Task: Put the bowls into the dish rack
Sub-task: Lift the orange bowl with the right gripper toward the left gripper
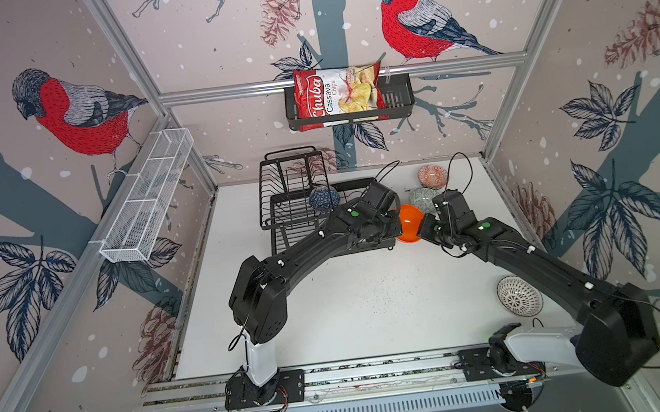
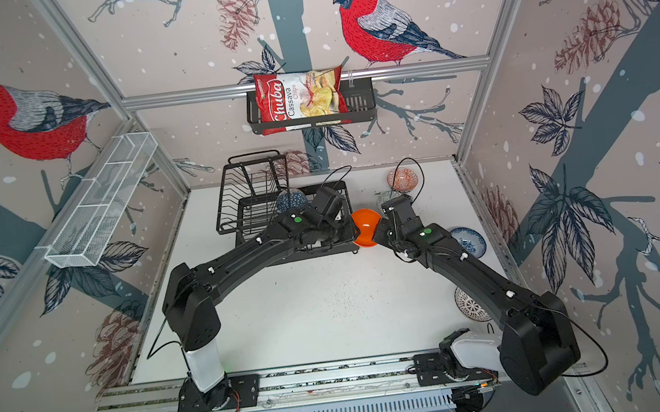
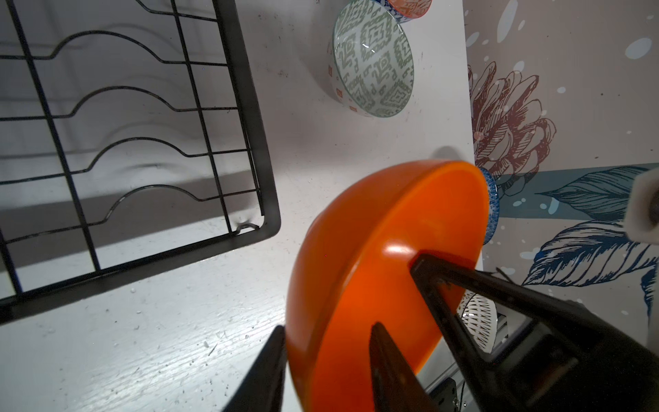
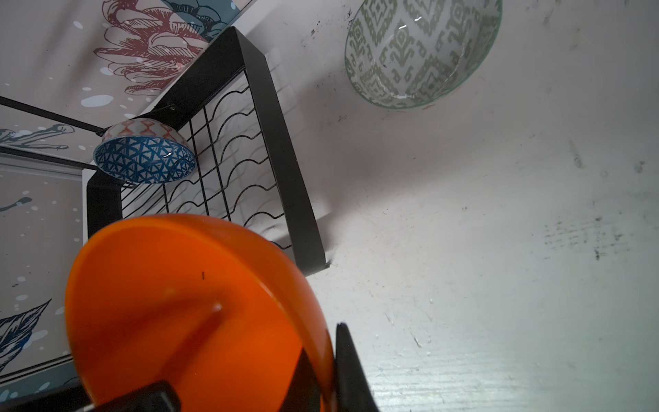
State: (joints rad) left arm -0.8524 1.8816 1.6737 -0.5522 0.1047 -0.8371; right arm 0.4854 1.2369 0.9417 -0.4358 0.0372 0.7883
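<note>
A glossy orange bowl (image 1: 410, 223) (image 2: 365, 228) hangs on edge above the table, just right of the black wire dish rack (image 1: 298, 202) (image 2: 249, 207). My right gripper (image 4: 322, 342) is shut on its rim, one finger inside and one outside. My left gripper (image 3: 330, 326) straddles the opposite rim of the orange bowl (image 3: 392, 249). Its outer finger touches the wall, while a gap shows at the inner one. A dark-blue patterned bowl (image 1: 323, 198) (image 4: 144, 157) sits in the rack. On the table lie a grey-green bowl (image 3: 374, 60) (image 4: 420, 53), an orange-red patterned bowl (image 1: 432, 175), a blue-flowered bowl (image 2: 468, 242) and a lattice bowl (image 1: 519, 295).
A black shelf basket with a chips bag (image 1: 340, 97) hangs on the back wall. A long white mesh basket (image 1: 147, 197) hangs on the left wall. The rack's wavy base wires (image 3: 124, 142) lie close beside the left gripper.
</note>
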